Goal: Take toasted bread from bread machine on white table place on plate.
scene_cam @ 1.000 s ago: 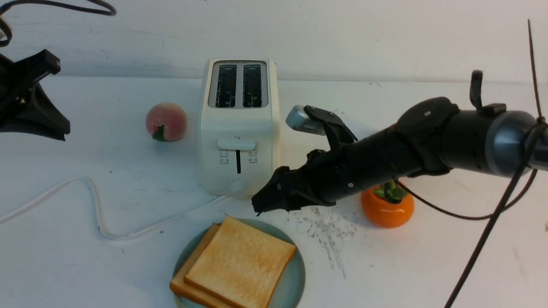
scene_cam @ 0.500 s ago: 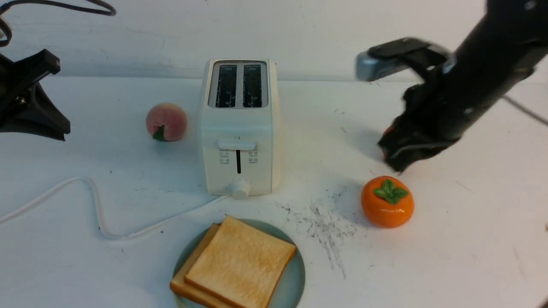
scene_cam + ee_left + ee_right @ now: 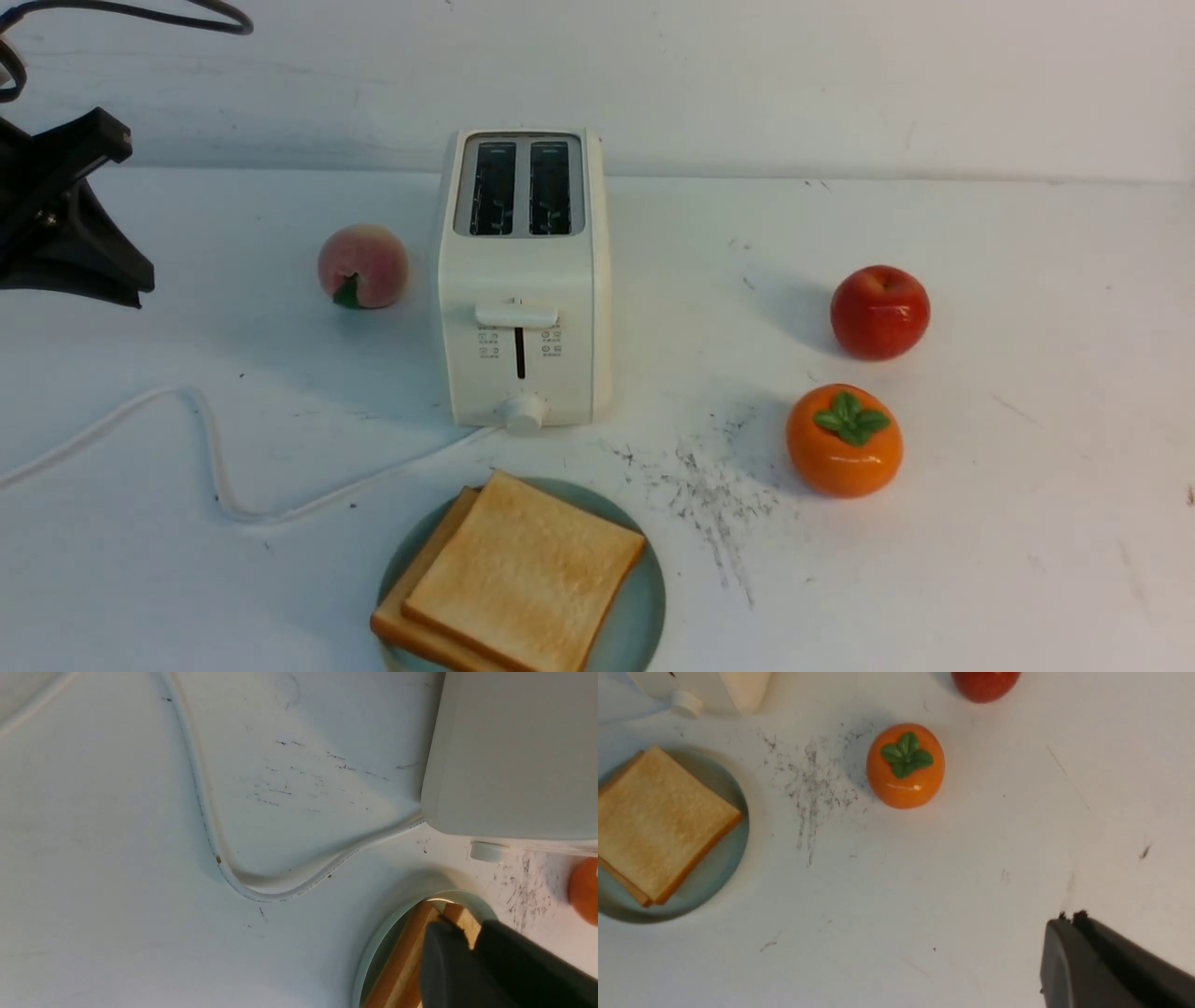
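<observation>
White worktop [image 3: 1027, 560], scuffed, meets a pale wall.

Front view: the bread machine [image 3: 521, 280] stands upright with both slots empty, and its cord [image 3: 215, 467] trails left. The toasted bread [image 3: 523, 579], two stacked slices, lies on the plate [image 3: 644, 607] just in front of it. A peach [image 3: 362, 265] sits left; an apple [image 3: 879, 312] and a persimmon [image 3: 844, 441] sit right.

Left wrist view: the left fingers [image 3: 448, 966] overlap the plate's toast. Whether they touch it cannot be told.

Right wrist view: the right fingers [image 3: 1069, 966] are pressed together, holding nothing, well apart from the persimmon.
</observation>
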